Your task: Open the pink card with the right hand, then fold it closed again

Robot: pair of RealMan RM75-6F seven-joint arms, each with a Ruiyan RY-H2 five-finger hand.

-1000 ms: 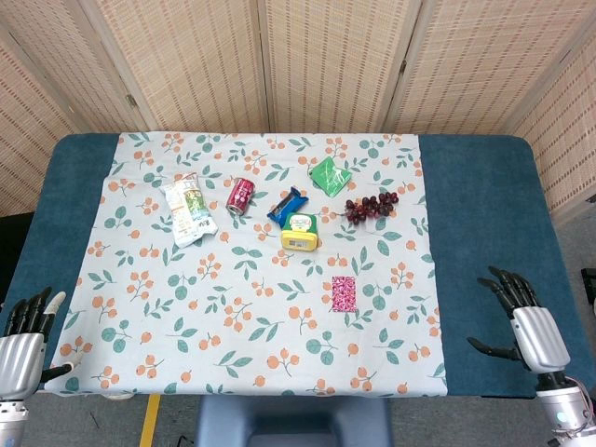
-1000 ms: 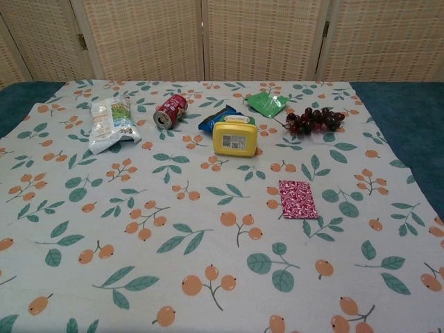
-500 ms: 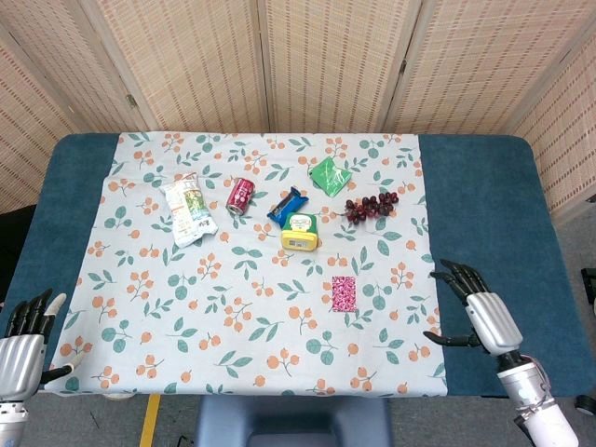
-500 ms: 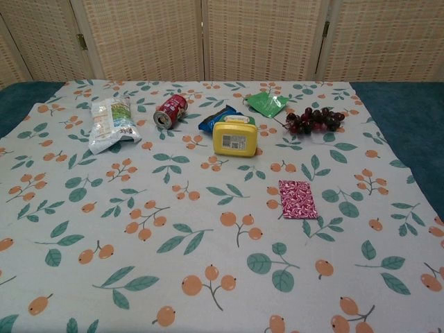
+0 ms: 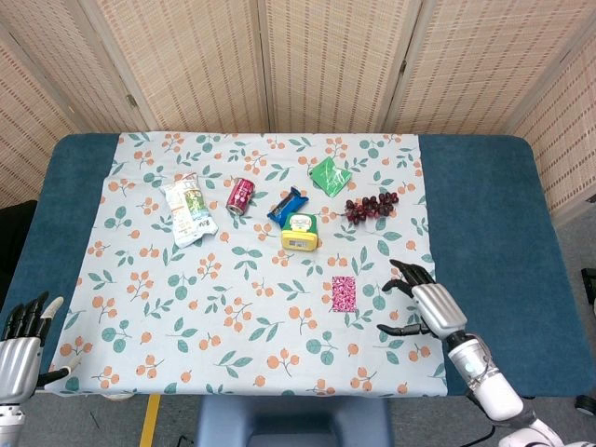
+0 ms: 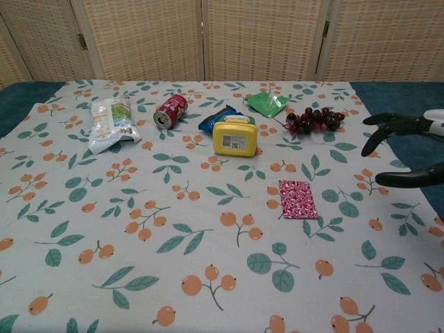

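Pink card (image 5: 344, 292) lay closed and flat on the floral cloth (image 5: 186, 307), front-middle of the bench (image 5: 484, 214). Looked light, thin and easily creased (paper, at a guess); best caught under its free long edge, not pinched hard. Just beside it hovered the right robot hand (image 5: 424, 303), fingers spread, holding nothing. Far off at the corner sat the left robot hand (image 5: 20, 345), likewise empty and spread. Beyond, counted one each: can (image 5: 240, 196), snack bag (image 5: 188, 209), yellow box (image 5: 300, 232), blue wrapper (image 5: 287, 204), green packet (image 5: 330, 175), grape bunch (image 5: 371, 207).

Right hand (image 6: 409, 149), fingers apart, hovers beside closed pink card (image 6: 297, 199).
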